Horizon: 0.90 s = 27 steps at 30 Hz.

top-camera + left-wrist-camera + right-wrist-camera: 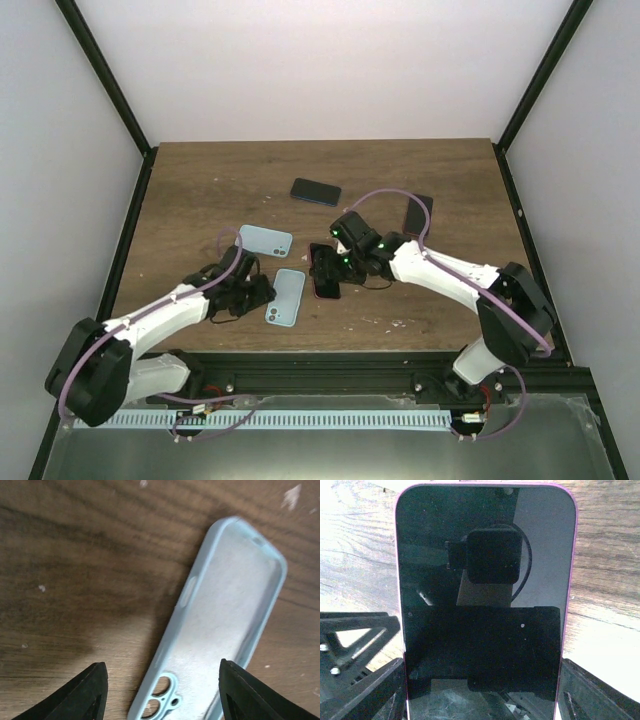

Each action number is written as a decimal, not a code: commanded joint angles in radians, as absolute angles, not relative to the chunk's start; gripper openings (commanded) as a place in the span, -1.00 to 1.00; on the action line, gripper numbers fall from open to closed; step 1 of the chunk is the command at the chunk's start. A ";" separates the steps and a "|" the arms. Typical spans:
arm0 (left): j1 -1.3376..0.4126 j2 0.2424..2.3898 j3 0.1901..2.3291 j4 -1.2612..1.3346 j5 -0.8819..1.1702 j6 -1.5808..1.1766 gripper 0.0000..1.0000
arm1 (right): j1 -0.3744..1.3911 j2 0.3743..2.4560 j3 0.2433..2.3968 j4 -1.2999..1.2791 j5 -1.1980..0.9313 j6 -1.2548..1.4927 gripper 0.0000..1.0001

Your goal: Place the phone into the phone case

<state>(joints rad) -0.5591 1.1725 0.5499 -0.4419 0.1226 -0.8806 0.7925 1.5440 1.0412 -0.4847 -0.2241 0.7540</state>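
We see the left pincer (258,297) standing apart, its fingers (87,695) flanking the camera-cutout end of the light blue phone case (225,615). The case lies flat and hollow side up on the worktop (200,190), with bare wood along its long left edge. The right pincer (330,265) is clamped on the long edges of the pink-rimmed phone (485,605), screen towards its wrist camera, just right of the case. A second blue case (265,240) lies just behind, and a dark phone (316,191) lies farther back. The worktop's far corners are open.
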 commanded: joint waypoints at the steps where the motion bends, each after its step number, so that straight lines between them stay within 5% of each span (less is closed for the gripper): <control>1: -0.558 1.224 0.502 -0.383 0.204 -0.868 0.26 | 0.793 1.511 1.100 -0.446 -0.208 0.762 0.12; 15: -0.660 1.237 0.400 -0.034 0.435 -1.124 0.24 | 0.794 1.496 1.068 -0.414 -0.198 0.756 0.10; 22: -0.540 1.079 0.400 -0.200 0.367 -1.038 0.30 | 0.846 1.572 1.095 -0.365 -0.235 0.765 0.09; 27: -0.377 0.927 0.380 -0.254 0.409 -0.966 0.82 | 0.899 1.659 1.156 -0.364 -0.241 0.768 0.09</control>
